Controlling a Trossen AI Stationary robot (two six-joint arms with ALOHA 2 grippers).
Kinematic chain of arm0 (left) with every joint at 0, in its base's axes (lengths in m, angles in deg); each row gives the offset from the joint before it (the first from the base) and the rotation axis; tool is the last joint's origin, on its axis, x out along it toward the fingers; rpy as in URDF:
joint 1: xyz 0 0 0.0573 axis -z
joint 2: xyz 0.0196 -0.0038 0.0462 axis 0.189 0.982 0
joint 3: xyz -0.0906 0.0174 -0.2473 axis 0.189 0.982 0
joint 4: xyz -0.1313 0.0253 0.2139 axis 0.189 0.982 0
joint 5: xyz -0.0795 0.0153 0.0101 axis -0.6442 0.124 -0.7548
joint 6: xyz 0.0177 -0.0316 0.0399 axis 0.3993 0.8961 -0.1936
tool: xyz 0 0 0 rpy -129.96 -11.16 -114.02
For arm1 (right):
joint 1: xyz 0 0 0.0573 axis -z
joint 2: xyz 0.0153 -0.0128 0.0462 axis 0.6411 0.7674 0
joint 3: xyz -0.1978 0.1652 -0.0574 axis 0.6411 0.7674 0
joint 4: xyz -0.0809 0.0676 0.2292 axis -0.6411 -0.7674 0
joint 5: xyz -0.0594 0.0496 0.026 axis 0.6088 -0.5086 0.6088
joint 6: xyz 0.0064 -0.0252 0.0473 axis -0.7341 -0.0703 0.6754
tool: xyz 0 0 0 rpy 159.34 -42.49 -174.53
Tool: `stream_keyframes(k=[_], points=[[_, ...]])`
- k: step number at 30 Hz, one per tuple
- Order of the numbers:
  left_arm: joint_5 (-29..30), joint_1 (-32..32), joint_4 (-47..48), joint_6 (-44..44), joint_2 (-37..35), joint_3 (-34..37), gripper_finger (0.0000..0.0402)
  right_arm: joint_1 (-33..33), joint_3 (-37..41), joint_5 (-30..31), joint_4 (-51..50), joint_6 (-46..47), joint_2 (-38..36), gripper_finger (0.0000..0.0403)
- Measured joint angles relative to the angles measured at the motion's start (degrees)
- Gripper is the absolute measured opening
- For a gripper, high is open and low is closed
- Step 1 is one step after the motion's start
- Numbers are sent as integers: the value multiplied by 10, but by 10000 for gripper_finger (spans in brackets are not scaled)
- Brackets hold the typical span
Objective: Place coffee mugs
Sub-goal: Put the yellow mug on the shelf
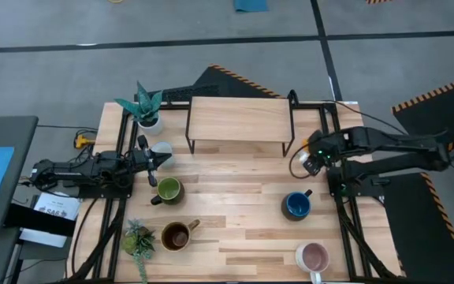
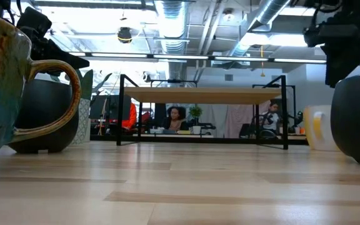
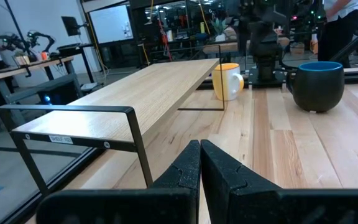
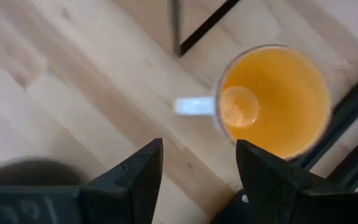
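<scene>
Right wrist view looks straight down into the orange mug [image 4: 272, 102], standing upright on the table [image 1: 243, 225] just off the shelf's [image 1: 239, 120] right leg, at about three o'clock on the tabletop. Glazed ceramic, I'd guess: stiff, slick, chippable; the rim wall or white handle looks the safest hold. Right gripper [image 4: 197, 165] hangs above it, fingers spread, holding nothing. Blue mug [image 1: 296, 205] sits near at five o'clock, pink mug [image 1: 314, 257] farther. Green mug [image 1: 168, 189] and brown mug [image 1: 176, 235] stand left, beside the left gripper [image 1: 158, 162], pinched shut and empty. The shelf leg crowds the approach.
</scene>
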Motion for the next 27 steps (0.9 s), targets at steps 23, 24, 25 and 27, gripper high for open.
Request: stream_keyframes(k=[23,24,25,27], points=[[0,0,0,0,0,0,0,95,0,18,-7,-319,118,227],[0,0,0,0,0,0,0,99,0,18,-10,-327,118,227],[0,0,0,0,0,0,0,104,0,18,-13,-333,118,227],[0,0,0,0,0,0,0,111,0,18,-18,-348,118,227]])
